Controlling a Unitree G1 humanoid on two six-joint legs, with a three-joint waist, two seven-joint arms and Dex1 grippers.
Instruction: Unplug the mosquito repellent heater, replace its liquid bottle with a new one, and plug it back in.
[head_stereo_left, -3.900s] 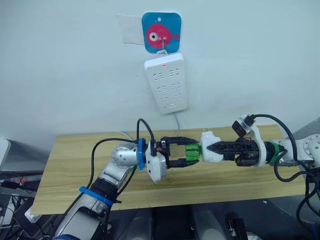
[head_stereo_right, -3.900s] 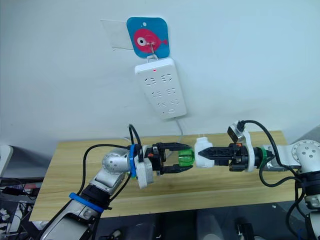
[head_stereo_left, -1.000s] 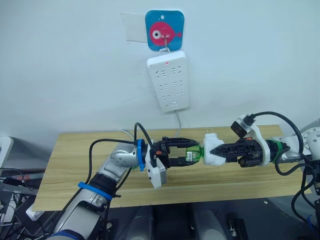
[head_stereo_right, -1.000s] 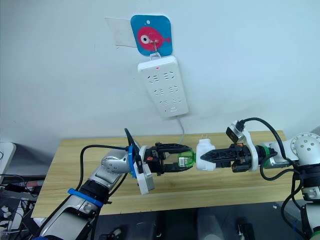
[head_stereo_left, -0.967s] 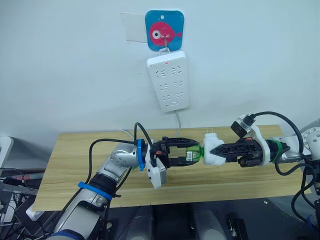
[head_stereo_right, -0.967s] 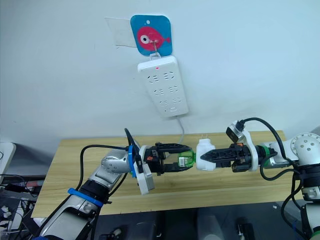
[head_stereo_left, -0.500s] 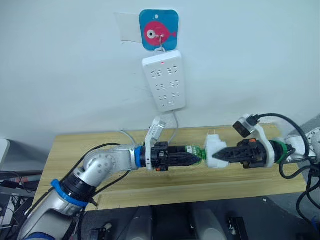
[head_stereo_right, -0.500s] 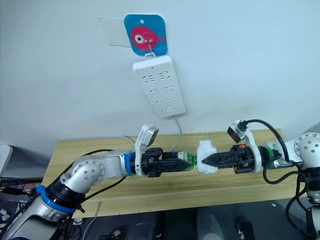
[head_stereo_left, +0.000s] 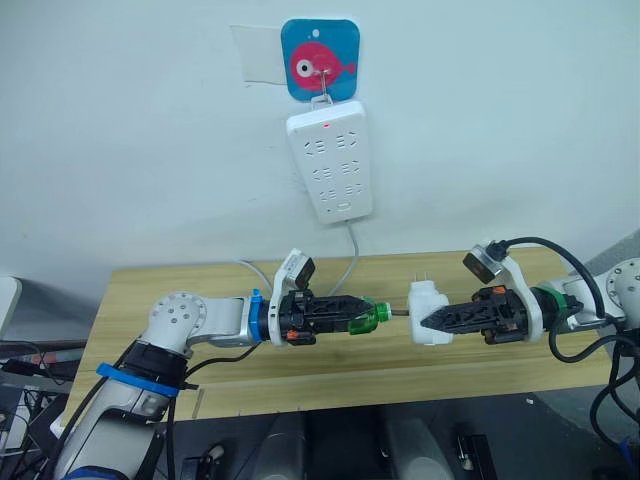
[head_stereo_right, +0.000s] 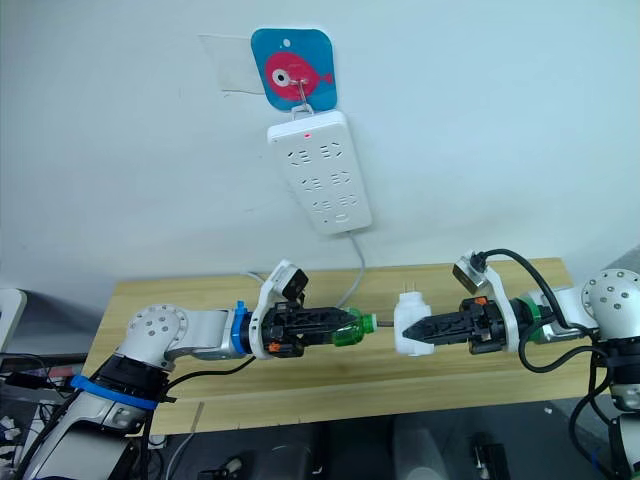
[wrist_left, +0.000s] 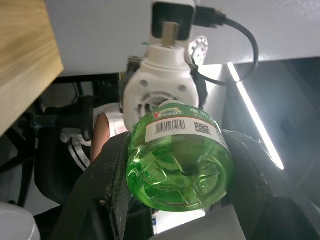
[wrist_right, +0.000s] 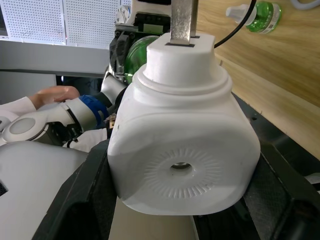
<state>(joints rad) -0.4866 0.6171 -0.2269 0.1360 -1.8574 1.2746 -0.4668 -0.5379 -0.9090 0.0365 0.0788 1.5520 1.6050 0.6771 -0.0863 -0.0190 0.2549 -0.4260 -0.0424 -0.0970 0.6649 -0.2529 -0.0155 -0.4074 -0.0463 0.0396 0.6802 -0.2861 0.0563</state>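
Left wrist view, left claw gripping barcode-labelled green bottle

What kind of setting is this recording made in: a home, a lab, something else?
Probably a robot lab or test room rather than a home: a bare wooden table against a plain white wall, a power strip hung from a fish-print hook, and a seated person's hand nearby.
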